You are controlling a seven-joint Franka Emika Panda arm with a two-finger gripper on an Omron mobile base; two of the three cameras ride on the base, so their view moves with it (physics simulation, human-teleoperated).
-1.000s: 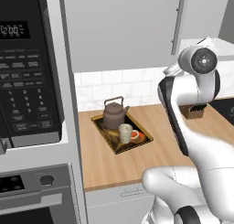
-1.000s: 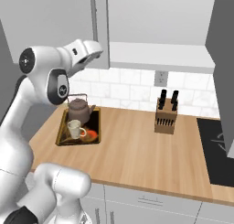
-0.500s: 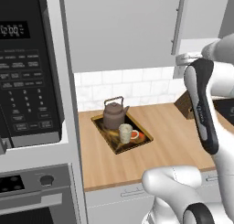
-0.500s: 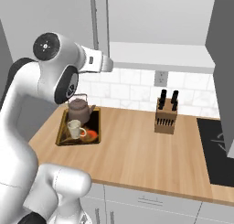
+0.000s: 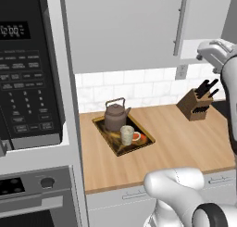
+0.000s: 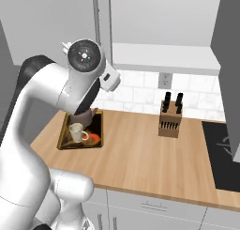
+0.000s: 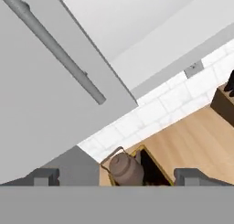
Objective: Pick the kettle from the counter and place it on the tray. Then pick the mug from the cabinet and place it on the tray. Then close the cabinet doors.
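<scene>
Microwave (image 5: 28, 68) display's digits too blurred to read. Kettle (image 7: 125, 168) sits on the tray (image 5: 144, 143) far below the empty, wide-spread hand (image 7: 116, 176), beside the mug (image 5: 127, 135).

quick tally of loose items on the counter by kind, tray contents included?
Kettle: 1, on the tray
Mug: 1, on the tray beside the kettle
Tray: 1
Knife block: 1, standing apart near the backsplash
Total: 4
</scene>
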